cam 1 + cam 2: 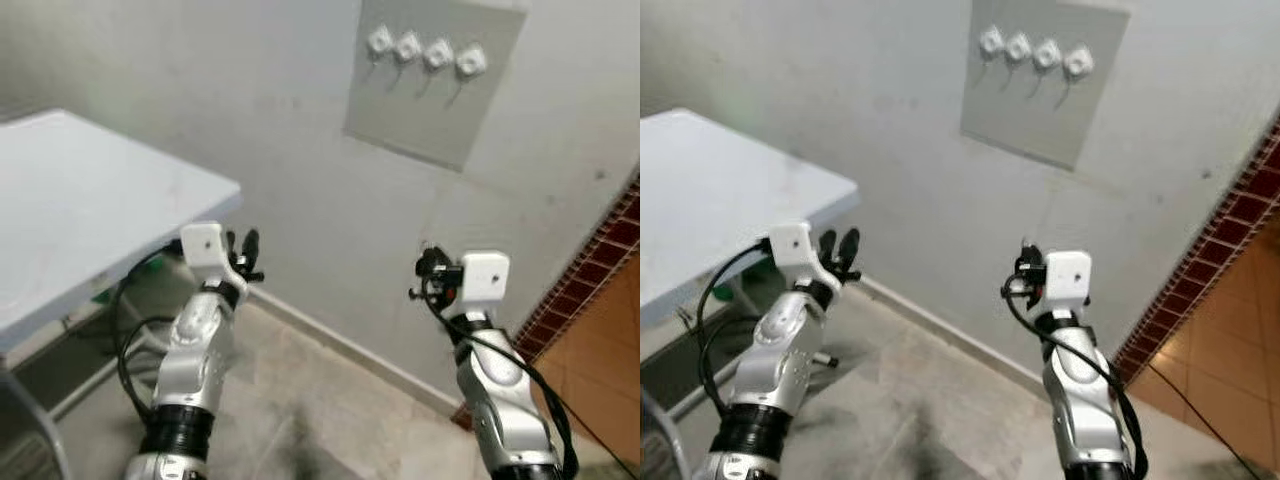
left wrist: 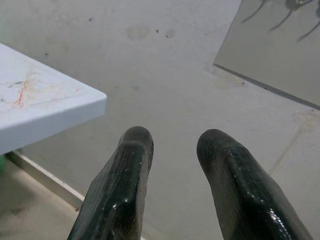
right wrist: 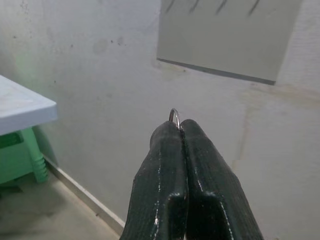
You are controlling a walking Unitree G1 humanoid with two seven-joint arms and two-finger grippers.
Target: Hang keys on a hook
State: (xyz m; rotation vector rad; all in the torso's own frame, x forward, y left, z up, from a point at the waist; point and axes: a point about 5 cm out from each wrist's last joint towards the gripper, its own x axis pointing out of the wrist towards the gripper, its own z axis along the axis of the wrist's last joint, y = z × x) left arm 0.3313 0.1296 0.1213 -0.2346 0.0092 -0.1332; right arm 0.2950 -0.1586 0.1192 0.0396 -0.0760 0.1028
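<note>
Four white wall hooks (image 1: pixel 424 50) sit in a row near the top of a grey rectangular panel (image 1: pixel 430 90) fixed to the pale plaster wall (image 1: pixel 280 150); their thin metal prongs hang downward. I see my right gripper (image 3: pixel 179 125) raised below and before that panel, its two black fingers pressed together on a thin silver key ring (image 3: pixel 174 116). Only the ring's upper arc shows, standing up past the fingertips and pointing toward the panel; the rest of the keys is hidden, so I cannot tell their long axis. My left gripper (image 2: pixel 172 145) is held up beside the corner of the white tabletop (image 1: pixel 70 200), fingers spread apart, nothing between them. A green stool leg (image 3: pixel 31 155) stands under the tabletop.
</note>
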